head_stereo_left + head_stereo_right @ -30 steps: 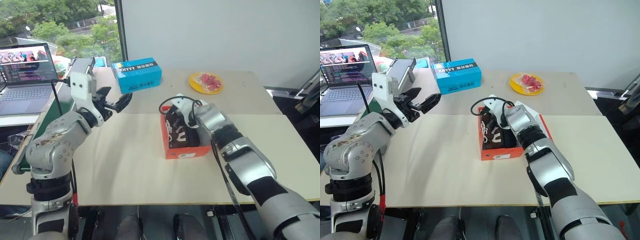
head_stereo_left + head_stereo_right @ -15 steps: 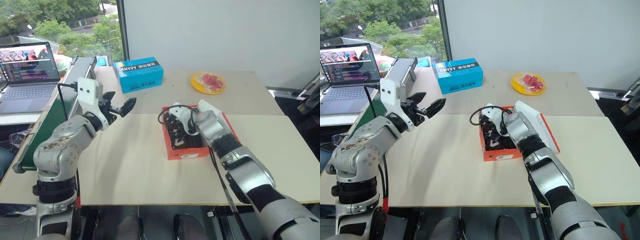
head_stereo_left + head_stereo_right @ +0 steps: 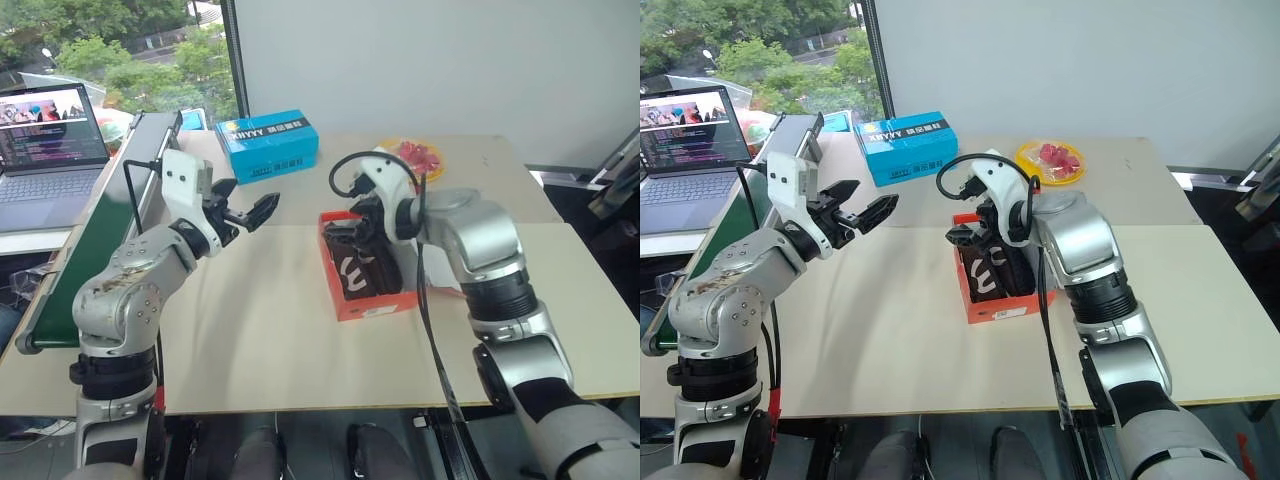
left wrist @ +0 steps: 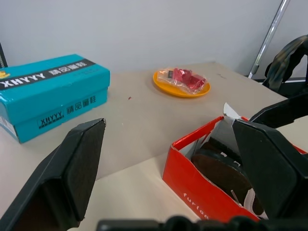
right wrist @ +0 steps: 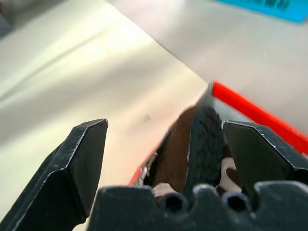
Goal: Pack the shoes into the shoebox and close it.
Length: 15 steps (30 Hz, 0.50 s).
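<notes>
- Left gripper (image 3: 247, 214) raised over the left part of the table (image 3: 250, 330), black fingers spread wide, nothing between them, pointing toward the centre.
- Left of that arm, beyond the table edge: open laptop (image 3: 45, 150) with a lit screen, and a green-sided conveyor (image 3: 110, 235) running along the table's left edge.
- At the back of the table, left of centre: blue box (image 3: 268, 146) with white lettering, lying flat, apart from everything else.
- At the table's centre: orange-red shoebox (image 3: 372, 300), open on top, short printed end facing the near edge.
- Inside the shoebox: dark brown shoes (image 3: 358, 268), packed on their sides with a white side mark showing; seen from the right wrist, one dark, treaded sole (image 5: 204, 144) turned upward against the red wall.
- From the left wrist: white tissue paper (image 4: 230, 114) sticking up at the box's far corner.
- Right gripper (image 3: 975, 238) hanging just above the far end of the shoebox, pointing down and toward the left arm, fingers (image 5: 84, 159) set well apart, clamped on nothing; shoes visible below the gap, not touched.
- Black cable (image 3: 345, 170) looping over the right wrist.
- At the back, right of centre: yellow plate (image 3: 1048, 160) carrying red pieces in clear wrap, partly behind the right wrist in the left eye view.
</notes>
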Motion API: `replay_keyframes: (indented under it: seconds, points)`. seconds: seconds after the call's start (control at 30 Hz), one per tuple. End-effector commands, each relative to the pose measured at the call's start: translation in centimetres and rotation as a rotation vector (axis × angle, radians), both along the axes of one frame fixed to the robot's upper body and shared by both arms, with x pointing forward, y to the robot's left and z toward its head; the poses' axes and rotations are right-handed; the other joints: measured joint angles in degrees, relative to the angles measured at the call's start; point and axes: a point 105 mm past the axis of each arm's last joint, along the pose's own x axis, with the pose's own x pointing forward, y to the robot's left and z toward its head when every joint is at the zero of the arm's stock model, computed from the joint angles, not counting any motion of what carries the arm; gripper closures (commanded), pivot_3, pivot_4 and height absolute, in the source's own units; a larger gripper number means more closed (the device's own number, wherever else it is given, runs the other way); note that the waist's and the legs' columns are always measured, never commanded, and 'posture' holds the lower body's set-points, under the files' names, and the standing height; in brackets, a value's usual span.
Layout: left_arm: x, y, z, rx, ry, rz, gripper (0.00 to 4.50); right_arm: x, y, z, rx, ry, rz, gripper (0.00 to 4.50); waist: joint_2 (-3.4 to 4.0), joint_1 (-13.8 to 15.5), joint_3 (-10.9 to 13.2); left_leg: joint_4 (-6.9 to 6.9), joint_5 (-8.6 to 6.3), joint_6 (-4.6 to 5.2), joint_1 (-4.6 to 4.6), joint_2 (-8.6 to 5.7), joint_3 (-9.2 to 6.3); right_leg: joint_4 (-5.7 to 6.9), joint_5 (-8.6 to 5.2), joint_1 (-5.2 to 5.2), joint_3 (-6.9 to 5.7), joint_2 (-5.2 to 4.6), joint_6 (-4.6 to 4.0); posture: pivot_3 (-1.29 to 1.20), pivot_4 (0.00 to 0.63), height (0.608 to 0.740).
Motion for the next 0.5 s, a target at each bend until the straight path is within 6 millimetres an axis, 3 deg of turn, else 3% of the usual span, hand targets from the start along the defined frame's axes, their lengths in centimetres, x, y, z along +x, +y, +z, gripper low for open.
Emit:
replay_keyframes:
  seconds: [0.03,0.17,0.37,0.4,0.5]
  points:
    - [-0.5,-0.3,1.0,0.051,-0.041,-0.047,0.0,-1.3,0.1,2.4,0.174,-0.077,0.12,0.73,-0.01,0.02,0.01,-0.01,0.0,0.0,0.0,0.0,0.01,0.0,0.0,0.01,-0.01,0.0,0.0,0.0,0.15,0.74]
    - [-1.4,-0.2,0.0,0.179,-0.015,-0.131,0.0,-0.4,-0.8,-1.1,0.036,-0.103,0.08,2.16,0.0,-0.04,0.01,-0.01,0.0,0.0,0.0,0.0,0.13,-0.01,0.0,0.0,0.01,0.01,0.0,0.0,0.15,0.74]
    - [-2.6,0.2,-0.7,0.246,0.028,-0.207,0.0,0.6,-0.9,-2.9,0.021,-0.099,0.055,4.19,0.03,-0.23,0.04,-0.01,0.01,-0.01,0.03,0.02,0.24,-0.08,-0.02,-0.09,0.11,0.04,-0.01,0.0,0.15,0.74]
    - [-2.8,0.3,-0.9,0.257,0.039,-0.217,0.0,0.7,-0.9,-3.1,0.021,-0.097,0.05,4.41,0.03,-0.23,0.04,-0.01,0.01,-0.01,0.03,0.03,0.24,-0.08,-0.02,-0.1,0.12,0.05,-0.01,0.0,0.15,0.74]
    - [-3.4,0.2,-1.4,0.274,0.068,-0.252,0.0,1.2,-0.8,-3.7,0.013,-0.1,0.049,4.41,0.03,-0.16,0.04,-0.01,0.0,0.0,0.02,0.03,0.24,-0.08,-0.02,-0.09,0.14,0.04,-0.01,0.0,0.15,0.74]
